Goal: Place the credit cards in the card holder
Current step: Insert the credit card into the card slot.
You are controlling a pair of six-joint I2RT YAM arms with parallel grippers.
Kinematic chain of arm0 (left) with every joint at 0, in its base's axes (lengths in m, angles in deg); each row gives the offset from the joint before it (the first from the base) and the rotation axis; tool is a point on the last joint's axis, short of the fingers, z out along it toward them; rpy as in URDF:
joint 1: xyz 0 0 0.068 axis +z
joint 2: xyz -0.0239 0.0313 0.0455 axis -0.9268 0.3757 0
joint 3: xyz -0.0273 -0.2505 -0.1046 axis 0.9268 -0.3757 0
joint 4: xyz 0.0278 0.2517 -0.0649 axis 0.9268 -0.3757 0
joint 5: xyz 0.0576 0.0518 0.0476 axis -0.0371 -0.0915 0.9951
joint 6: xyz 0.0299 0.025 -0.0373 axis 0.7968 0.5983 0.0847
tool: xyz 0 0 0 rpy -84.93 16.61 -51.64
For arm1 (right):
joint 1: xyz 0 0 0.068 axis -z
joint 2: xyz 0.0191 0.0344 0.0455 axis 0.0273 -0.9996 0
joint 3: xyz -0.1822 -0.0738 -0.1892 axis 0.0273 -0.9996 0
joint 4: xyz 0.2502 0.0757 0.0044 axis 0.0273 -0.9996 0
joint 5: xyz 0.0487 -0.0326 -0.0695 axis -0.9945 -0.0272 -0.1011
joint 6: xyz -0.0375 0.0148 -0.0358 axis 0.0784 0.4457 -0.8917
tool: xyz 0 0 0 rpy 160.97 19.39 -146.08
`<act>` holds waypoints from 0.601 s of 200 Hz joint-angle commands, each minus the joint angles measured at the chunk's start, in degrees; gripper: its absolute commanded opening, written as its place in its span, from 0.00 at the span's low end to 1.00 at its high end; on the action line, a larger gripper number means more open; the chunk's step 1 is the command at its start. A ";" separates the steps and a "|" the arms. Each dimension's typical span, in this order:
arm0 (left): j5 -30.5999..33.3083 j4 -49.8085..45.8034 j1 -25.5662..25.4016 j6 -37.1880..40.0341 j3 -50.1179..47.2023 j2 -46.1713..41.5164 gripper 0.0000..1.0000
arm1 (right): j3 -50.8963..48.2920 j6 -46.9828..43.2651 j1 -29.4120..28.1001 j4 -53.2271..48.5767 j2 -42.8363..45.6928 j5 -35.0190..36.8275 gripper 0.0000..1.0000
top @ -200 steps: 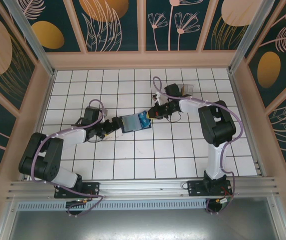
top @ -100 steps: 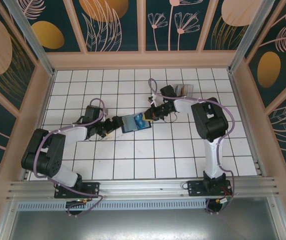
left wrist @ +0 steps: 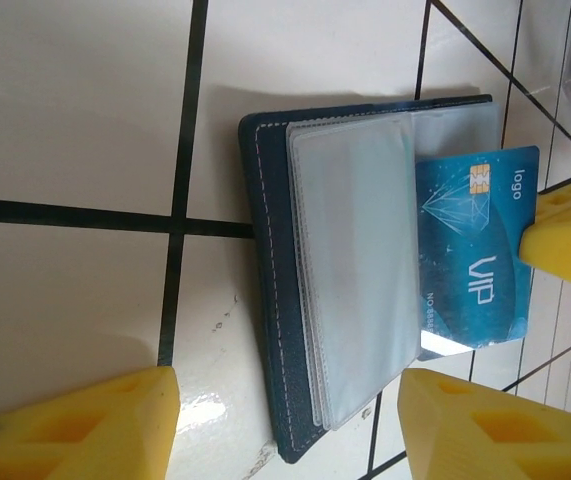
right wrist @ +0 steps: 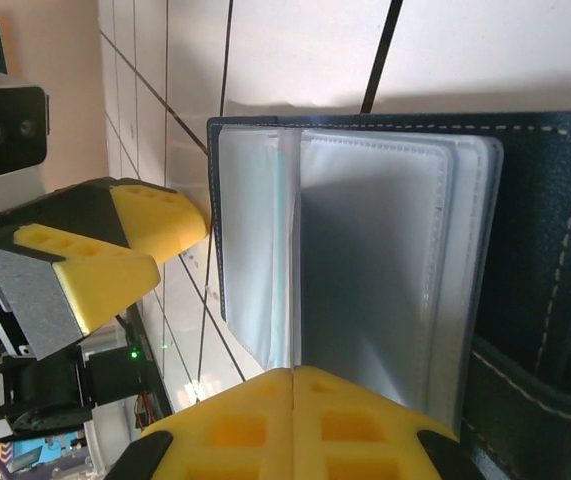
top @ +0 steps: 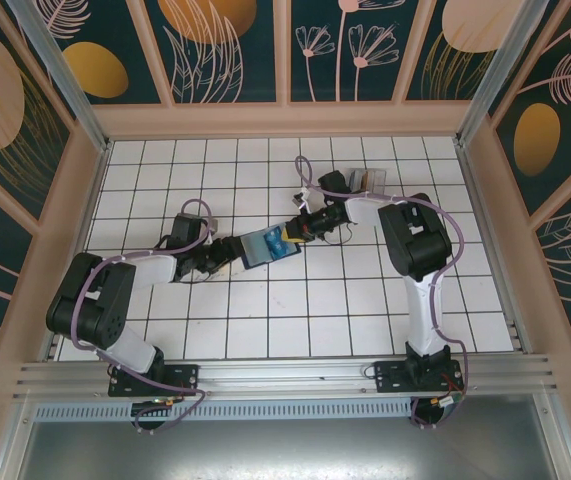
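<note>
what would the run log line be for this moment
phase: card insertion | right gripper: shut on blue card, edge in clear sleeve | left gripper: open, beside card holder | holder: lying open on table

1 card holder (left wrist: 268, 300), 1 credit card (left wrist: 475, 255)

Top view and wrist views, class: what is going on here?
The right gripper, fingers shut, holds a blue plastic VIP credit card partly tucked among the clear sleeves of the open dark navy leather-like card holder, which lies on the white tiled table. The left gripper sits open at the holder's edge, not gripping it.
</note>
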 commanded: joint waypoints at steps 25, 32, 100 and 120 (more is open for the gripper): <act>0.43 -0.23 -0.28 1.25 0.57 0.42 0.57 | 2.53 -1.29 1.45 -3.49 1.39 0.67 0.00; 0.59 0.09 -0.30 1.00 0.35 0.33 0.56 | 2.90 -2.08 1.37 -4.41 1.57 1.23 0.00; 1.08 -0.54 -0.27 1.57 0.88 1.77 0.55 | 8.06 -4.10 -0.62 -8.81 -2.47 0.78 0.00; 0.98 -0.15 -0.34 1.10 0.75 1.49 0.54 | 10.01 -4.84 -1.00 -10.42 -4.59 2.03 0.00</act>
